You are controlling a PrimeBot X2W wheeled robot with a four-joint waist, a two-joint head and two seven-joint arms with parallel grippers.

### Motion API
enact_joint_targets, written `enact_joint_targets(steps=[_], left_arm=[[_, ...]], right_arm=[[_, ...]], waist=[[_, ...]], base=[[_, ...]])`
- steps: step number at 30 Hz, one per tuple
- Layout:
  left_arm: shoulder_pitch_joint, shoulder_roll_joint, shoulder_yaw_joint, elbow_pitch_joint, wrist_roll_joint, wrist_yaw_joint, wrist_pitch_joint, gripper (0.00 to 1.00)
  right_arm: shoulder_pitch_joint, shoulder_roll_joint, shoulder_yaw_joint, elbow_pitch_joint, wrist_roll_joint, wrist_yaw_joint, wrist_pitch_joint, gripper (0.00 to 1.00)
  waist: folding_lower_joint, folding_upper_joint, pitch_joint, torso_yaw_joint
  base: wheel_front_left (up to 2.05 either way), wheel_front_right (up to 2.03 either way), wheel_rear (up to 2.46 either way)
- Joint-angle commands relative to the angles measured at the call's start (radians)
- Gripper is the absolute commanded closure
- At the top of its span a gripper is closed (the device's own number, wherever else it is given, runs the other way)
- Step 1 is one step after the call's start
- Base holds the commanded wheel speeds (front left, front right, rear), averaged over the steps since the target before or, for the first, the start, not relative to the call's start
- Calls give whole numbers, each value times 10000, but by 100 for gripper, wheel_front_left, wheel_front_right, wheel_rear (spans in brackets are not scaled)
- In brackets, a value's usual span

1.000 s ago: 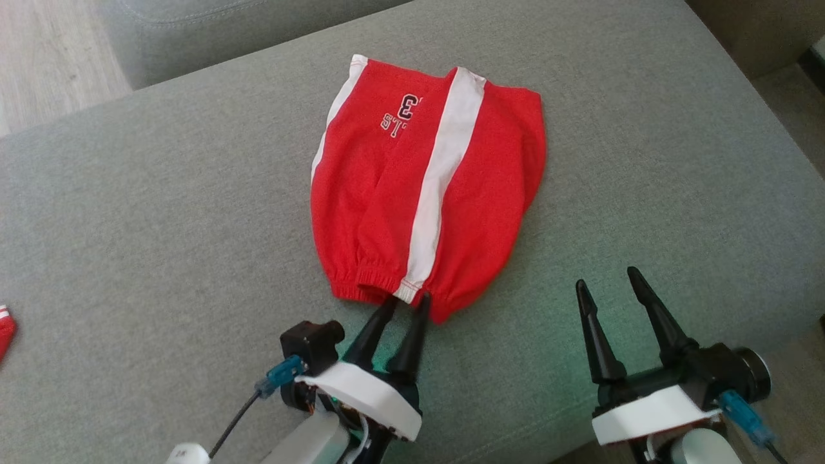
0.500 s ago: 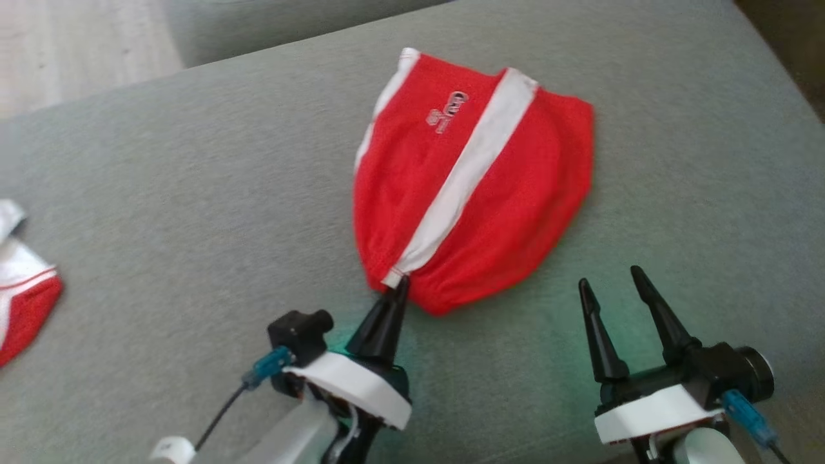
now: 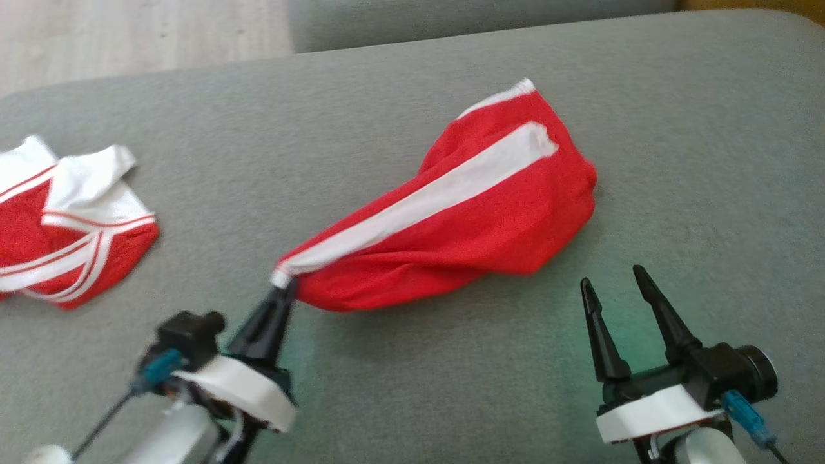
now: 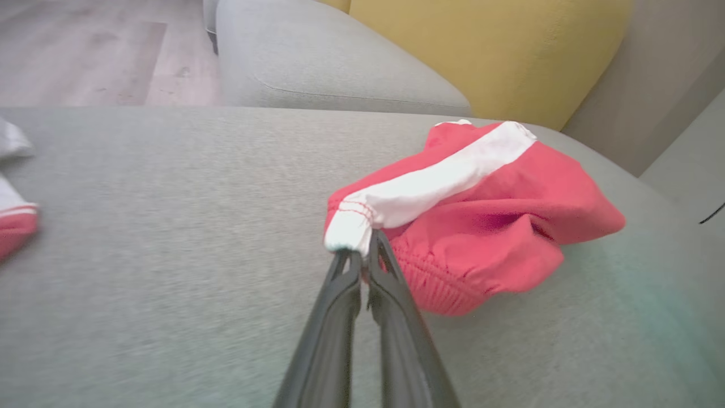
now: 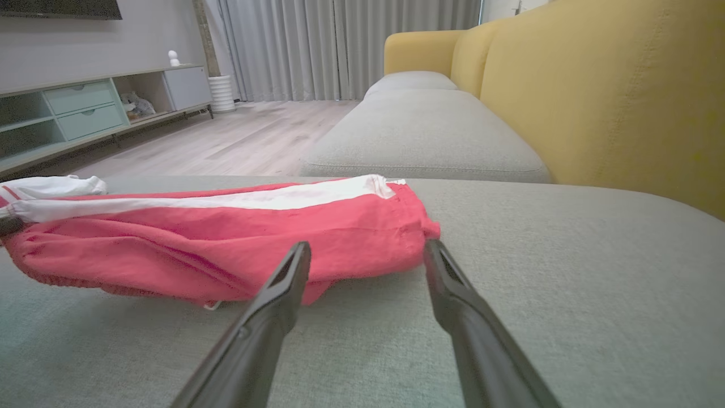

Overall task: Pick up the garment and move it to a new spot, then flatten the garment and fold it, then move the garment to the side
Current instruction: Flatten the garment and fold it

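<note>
The garment (image 3: 464,219) is a red pair of shorts with a white side stripe, lying stretched and bunched across the grey cushion (image 3: 412,386). My left gripper (image 3: 287,293) is shut on the garment's elastic hem at the white stripe's end, seen close in the left wrist view (image 4: 365,255). The garment (image 4: 481,215) trails right and away from that grip. My right gripper (image 3: 615,277) stands open at the lower right, a short way in front of the garment's near edge. In the right wrist view its open fingers (image 5: 368,249) point at the garment (image 5: 215,243) without touching it.
A second red and white garment (image 3: 64,225) lies at the cushion's left edge. Another grey cushion (image 4: 317,68) and a yellow backrest (image 5: 600,90) lie beyond. Wooden floor (image 3: 129,32) shows at the far left.
My left gripper shut on the garment's hem and pulled it left, stretching the shorts into a long bunch. The head camera turned left, bringing the second garment into view. The right gripper stayed open.
</note>
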Motion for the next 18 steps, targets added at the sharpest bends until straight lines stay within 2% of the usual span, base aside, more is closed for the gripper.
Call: enact_joint_targets(steps=[1,4,8,11,13,18], left_arm=[[-311,558,524,-418,168,161,26,100],[-483,1091,715,-522,426,361,45,100],[-952,1544,892,-342,891,578,-105,100],[-1432,1604,944,-108,1188,671,-228,100],[-1748,1536,918,68,1287,597,-272,100],[-2458,1249,621,567,1601,312,-307,100]], right_arm=[[-355,-53,200,-278,-62,-7,-38,0],[-605,-135,263,-63,2,-7,-38,0],[-1416,-567,557,533,851,-7,-38,0],[-2404,-1035,1214,1394,2182,-7,-38,0],[-3207,-1517,2042,2140,3237,-7,48,0],[-5249,-2891,4139,3088,5971,-7,1504,0]], waist=[[0,0,17,333],[0,0,156,606],[0,0,479,900],[0,0,821,1126],[0,0,1008,1292],[0,0,1285,1739]], base=[[0,0,0],[0,0,0],[0,0,0],[0,0,0],[0,0,0],[0,0,0]])
